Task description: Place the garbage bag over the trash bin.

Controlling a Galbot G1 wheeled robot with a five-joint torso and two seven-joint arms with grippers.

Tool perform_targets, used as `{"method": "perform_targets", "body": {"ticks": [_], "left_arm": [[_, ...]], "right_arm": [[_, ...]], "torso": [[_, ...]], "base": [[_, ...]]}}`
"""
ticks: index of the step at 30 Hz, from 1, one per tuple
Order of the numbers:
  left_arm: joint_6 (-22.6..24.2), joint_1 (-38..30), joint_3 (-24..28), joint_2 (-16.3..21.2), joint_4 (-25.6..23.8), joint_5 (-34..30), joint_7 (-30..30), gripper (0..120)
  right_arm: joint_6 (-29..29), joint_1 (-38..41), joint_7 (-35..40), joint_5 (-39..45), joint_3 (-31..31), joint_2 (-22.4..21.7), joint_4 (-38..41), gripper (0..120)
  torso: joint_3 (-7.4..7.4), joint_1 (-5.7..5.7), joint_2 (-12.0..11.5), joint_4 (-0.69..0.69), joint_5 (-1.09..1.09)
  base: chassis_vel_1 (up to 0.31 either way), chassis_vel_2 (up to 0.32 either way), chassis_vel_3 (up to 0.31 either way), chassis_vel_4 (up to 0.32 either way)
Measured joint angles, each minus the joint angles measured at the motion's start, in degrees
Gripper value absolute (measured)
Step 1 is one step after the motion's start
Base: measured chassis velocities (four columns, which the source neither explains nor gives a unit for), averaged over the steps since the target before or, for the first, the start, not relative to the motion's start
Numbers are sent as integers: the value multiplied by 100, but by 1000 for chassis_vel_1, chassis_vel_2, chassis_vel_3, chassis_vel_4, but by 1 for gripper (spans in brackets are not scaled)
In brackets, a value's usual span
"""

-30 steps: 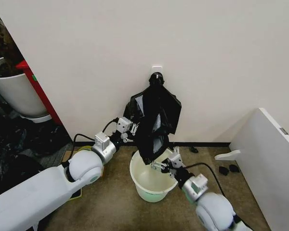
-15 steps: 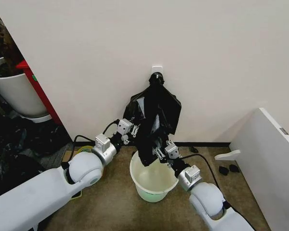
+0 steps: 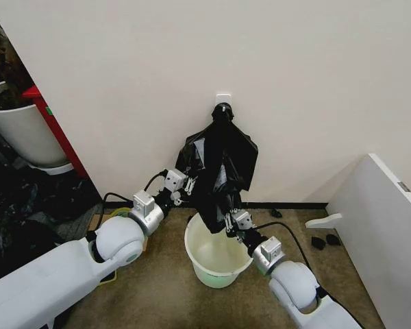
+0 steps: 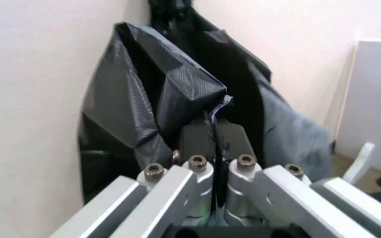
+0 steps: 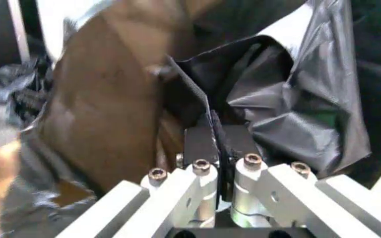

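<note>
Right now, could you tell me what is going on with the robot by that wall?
The robot is working the black garbage bag, which hangs from a hook on the wall above the white trash bin. The left gripper is shut on the bag's left edge, and the right gripper is shut on its lower edge just above the bin. The bag is not yet over the bin's rim.

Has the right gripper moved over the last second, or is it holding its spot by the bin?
Yes. The right gripper, shut on the garbage bag, has gone down and toward the wall, from over the trash bin to above its far rim.
</note>
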Motion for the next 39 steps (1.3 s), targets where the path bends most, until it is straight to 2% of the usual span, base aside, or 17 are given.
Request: {"method": "perform_targets", "body": {"ticks": [4, 5, 7, 9, 12, 13, 16, 21, 24, 29, 32, 39], "left_arm": [[-5, 444, -588, 54, -187, -35, -2, 0], [-5, 444, -588, 54, -187, -35, -2, 0], [-7, 883, -1056, 177, -474, -79, -2, 0], [-8, 1028, -1199, 231, -600, -96, -2, 0], [-7, 1438, -1629, 412, -1208, -183, -21, 0], [-7, 1438, -1629, 412, -1208, -183, -21, 0], [43, 1574, -1796, 508, -1667, -291, -78, 0], [88, 1634, -1816, 610, -1894, -421, -140, 0], [105, 1973, -1903, 615, -2029, -430, -205, 0], [123, 2577, -1987, 573, -2096, -410, -239, 0], [84, 3093, -2005, 585, -2090, -156, -195, 0], [48, 3105, -1884, 449, -1880, -50, -201, 0]], "right_arm": [[-17, -314, 196, 746, 242, 36, 506, 0], [-17, -314, 196, 746, 242, 36, 506, 0], [-77, -572, 410, 1339, 366, 35, 1006, 0], [-115, -660, 460, 1524, 407, 31, 1188, 0], [-256, -1108, 600, 2071, 536, 9, 2010, 0], [-256, -1108, 600, 2071, 536, 9, 2010, 0], [-329, -1496, 638, 2214, 578, 39, 2494, 0], [-342, -1970, 674, 2291, 586, 126, 2759, 0], [-333, -2298, 704, 2270, 536, 195, 2794, 0], [-202, -2615, 715, 2195, 475, 234, 2816, 0], [-40, -2854, 745, 2161, 448, 250, 2739, 0], [149, -2992, 745, 2203, 431, 269, 2506, 0]], "torso": [[0, 0, 0, 0, 0], [0, 0, 0, 0, 0], [0, 0, 0, 0, -1], [-1, 0, 0, 2, 1], [-1, -2, 0, 1, 0], [-1, -2, 0, 1, 0], [-1, -1, 0, 1, 0], [-1, -2, 0, -2, 0], [-1, -1, 0, 1, 0], [0, -1, 0, 0, 0], [-1, -1, 0, 2, 0], [0, 0, 0, 0, 0]], "base": [[0, 0, 0, 0], [0, 0, 0, 0], [0, 0, 0, 0], [0, 0, 0, 0], [0, 0, 0, 0], [0, 0, 0, 0], [0, 0, 0, 0], [0, 0, 0, 0], [0, 0, 0, 0], [0, 0, 0, 0], [0, 0, 0, 0], [0, 0, 0, 0]]}}
